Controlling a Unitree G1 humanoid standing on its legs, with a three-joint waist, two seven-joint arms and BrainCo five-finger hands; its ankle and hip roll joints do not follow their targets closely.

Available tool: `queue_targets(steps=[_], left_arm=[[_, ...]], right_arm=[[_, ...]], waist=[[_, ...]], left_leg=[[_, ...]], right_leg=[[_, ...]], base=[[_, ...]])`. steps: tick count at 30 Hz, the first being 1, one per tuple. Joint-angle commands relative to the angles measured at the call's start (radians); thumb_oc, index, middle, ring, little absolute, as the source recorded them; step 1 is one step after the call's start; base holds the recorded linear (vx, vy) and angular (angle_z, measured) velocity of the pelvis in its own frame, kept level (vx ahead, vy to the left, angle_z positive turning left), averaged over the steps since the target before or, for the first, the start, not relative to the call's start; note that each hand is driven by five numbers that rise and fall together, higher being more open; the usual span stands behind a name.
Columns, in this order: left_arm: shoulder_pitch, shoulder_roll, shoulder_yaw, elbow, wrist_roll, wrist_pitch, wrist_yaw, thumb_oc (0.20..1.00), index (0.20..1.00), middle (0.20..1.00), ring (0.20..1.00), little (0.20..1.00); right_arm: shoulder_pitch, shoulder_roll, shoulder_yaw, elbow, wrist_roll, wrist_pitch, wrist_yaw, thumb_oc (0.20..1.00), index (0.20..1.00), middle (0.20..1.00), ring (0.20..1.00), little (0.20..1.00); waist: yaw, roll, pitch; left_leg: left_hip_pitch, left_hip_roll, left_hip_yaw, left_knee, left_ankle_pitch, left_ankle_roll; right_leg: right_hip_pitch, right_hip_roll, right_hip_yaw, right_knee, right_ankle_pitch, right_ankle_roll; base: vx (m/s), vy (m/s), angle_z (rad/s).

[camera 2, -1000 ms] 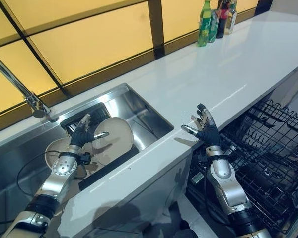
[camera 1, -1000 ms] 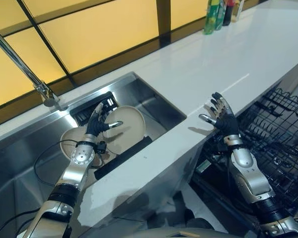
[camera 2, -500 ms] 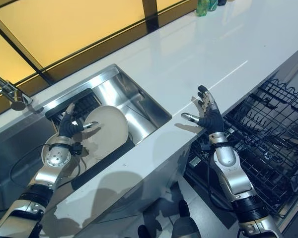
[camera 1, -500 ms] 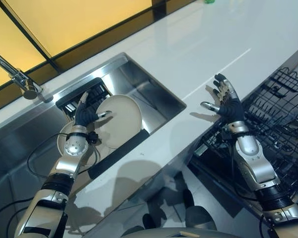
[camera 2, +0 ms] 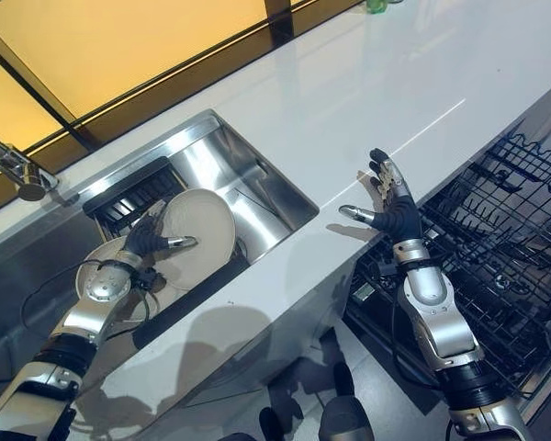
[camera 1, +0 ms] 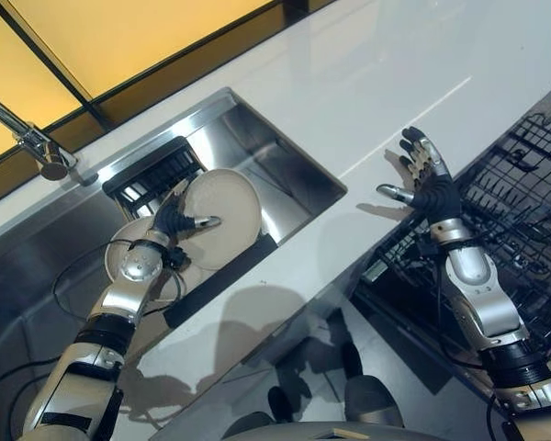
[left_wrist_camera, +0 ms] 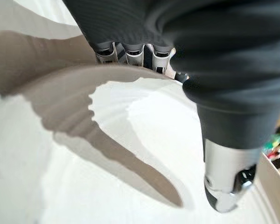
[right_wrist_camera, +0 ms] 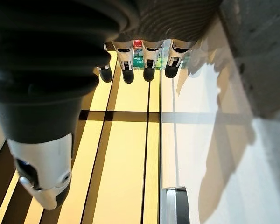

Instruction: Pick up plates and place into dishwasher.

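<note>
Fingers and thumb of my left hand (camera 1: 170, 220) are spread open around a plate (camera 1: 222, 206) tilted up in the sink (camera 1: 285, 175); my right hand (camera 1: 429, 189) hangs spread above the counter's (camera 1: 349, 83) front edge. Dishwasher rack (camera 1: 523, 193) holds no plates yet.

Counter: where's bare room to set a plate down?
The white counter is bare from the sink rim to the rack; the open right hand hovers at its front edge. The sink is crowded: left hand reaches open for a plate, another beneath.
</note>
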Motion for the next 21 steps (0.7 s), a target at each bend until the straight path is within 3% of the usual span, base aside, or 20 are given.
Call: queue_targets(steps=[1, 6, 16, 17, 18, 21], left_arm=[[-0.007, 0.065, -0.082, 0.011, -0.053, 0.05, -0.167, 1.0, 1.0, 1.0, 1.0, 1.0], [-0.012, 0.099, -0.11, 0.008, -0.097, 0.071, -0.256, 1.0, 1.0, 1.0, 1.0, 1.0], [-0.005, 0.101, -0.095, 0.016, -0.128, 0.056, -0.293, 1.0, 1.0, 1.0, 1.0, 1.0], [-0.002, 0.1, -0.091, 0.014, -0.139, 0.054, -0.296, 0.856, 0.856, 0.856, 0.856, 0.856], [0.0, 0.098, -0.086, 0.014, -0.149, 0.05, -0.303, 0.633, 0.633, 0.633, 0.633, 0.633], [0.011, 0.087, -0.075, 0.002, -0.175, 0.03, -0.314, 0.2, 0.2, 0.2, 0.2, 0.2]], right_arm=[[0.028, -0.037, 0.009, -0.016, 0.013, -0.004, 0.018, 1.0, 1.0, 1.0, 1.0, 1.0], [0.035, -0.066, 0.009, -0.017, 0.021, -0.007, 0.03, 1.0, 1.0, 1.0, 1.0, 1.0], [0.058, -0.073, -0.003, -0.016, 0.028, -0.012, 0.047, 1.0, 1.0, 1.0, 1.0, 1.0], [0.059, -0.073, -0.003, -0.014, 0.028, -0.013, 0.047, 1.0, 1.0, 1.0, 1.0, 1.0], [0.061, -0.072, -0.005, -0.013, 0.028, -0.014, 0.049, 1.0, 1.0, 1.0, 1.0, 1.0], [0.07, -0.065, -0.01, -0.014, 0.025, -0.016, 0.052, 1.0, 1.0, 1.0, 1.0, 1.0]], waist=[[-0.018, -0.026, -0.078], [-0.023, -0.008, -0.082], [-0.024, 0.003, -0.1], [-0.023, 0.004, -0.101], [-0.023, 0.004, -0.103], [-0.024, 0.005, -0.107]], left_leg=[[-0.065, -0.034, -0.021, 0.035, -0.014, 0.013], [-0.053, -0.044, -0.025, 0.029, -0.016, 0.014], [-0.035, -0.048, -0.027, 0.019, -0.021, 0.013], [-0.033, -0.048, -0.026, 0.019, -0.021, 0.013], [-0.031, -0.047, -0.025, 0.018, -0.022, 0.013], [-0.026, -0.047, -0.024, 0.015, -0.023, 0.012]], right_leg=[[-0.054, -0.145, 0.018, 0.144, -0.111, 0.124], [-0.039, -0.145, 0.019, 0.133, -0.114, 0.121], [-0.016, -0.139, 0.014, 0.114, -0.117, 0.117], [-0.014, -0.138, 0.013, 0.114, -0.117, 0.117], [-0.012, -0.138, 0.011, 0.112, -0.117, 0.117], [-0.005, -0.137, 0.009, 0.106, -0.115, 0.117]], base=[[0.04, 0.072, 0.0], [0.03, 0.045, 0.01], [0.0, 0.0, 0.0], [0.0, 0.0, 0.0], [0.0, 0.0, 0.0], [0.0, 0.0, 0.0]])
